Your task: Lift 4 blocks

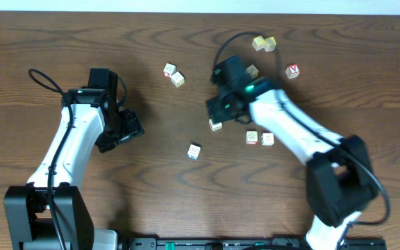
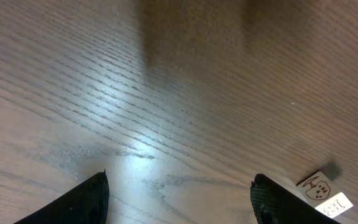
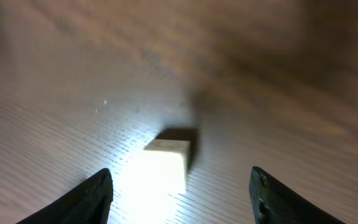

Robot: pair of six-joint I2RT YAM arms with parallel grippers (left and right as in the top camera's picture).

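Overhead: ten cubes in all on the wooden table (image 1: 151, 187). Two yellowish cubes (image 1: 258, 43) touching at the far edge. One red-letter cube (image 1: 293, 71) near them. One half-hidden cube (image 1: 253, 71) against the right arm. Six pale blocks (image 1: 169, 69): two touching at far centre, a near pair (image 1: 252, 137) beside the right forearm, a lone block (image 1: 194, 151) closer to the bases, and a last block (image 1: 216, 125) right at the tips of the right gripper (image 1: 215, 114). Left gripper (image 1: 136, 128) well apart from every cube.

Left wrist: left gripper (image 2: 179, 193) spread wide over bare wood, gripping nothing. One printed block (image 2: 321, 191), reddish marks on its face, just outside one finger.

Right wrist: right gripper (image 3: 180, 183) open, fingers well apart. One bright block (image 3: 166, 163) resting on the table between them, touching neither.
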